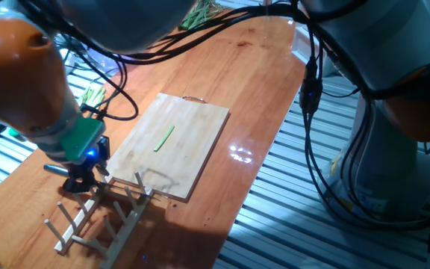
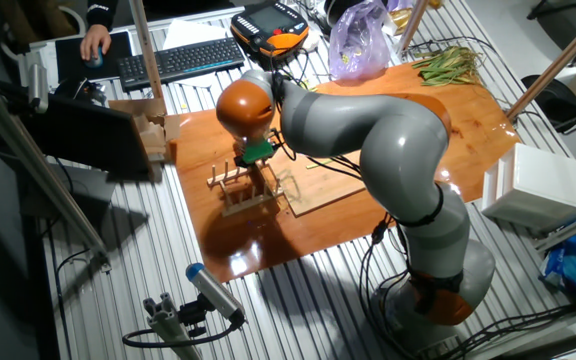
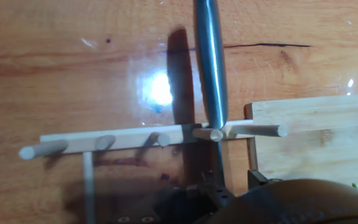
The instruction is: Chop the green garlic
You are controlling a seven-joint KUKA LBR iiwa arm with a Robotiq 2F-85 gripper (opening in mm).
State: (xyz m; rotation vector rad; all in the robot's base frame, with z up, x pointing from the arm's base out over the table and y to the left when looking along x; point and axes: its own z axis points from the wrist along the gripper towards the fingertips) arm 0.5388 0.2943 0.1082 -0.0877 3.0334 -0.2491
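Hand view shows a steel blade (image 3: 211, 68) standing in the wooden peg rack (image 3: 135, 142); whether the jaws (image 1: 83, 178) pinch it, I cannot tell. The green garlic (image 1: 164, 138) lies on the cutting board (image 1: 192, 161), on the surface (image 1: 252, 67).

There is one green garlic (image 1: 164, 139) on the board, one cutting board (image 1: 192, 142), one wooden rack (image 1: 99, 218) and one knife (image 3: 211, 62).
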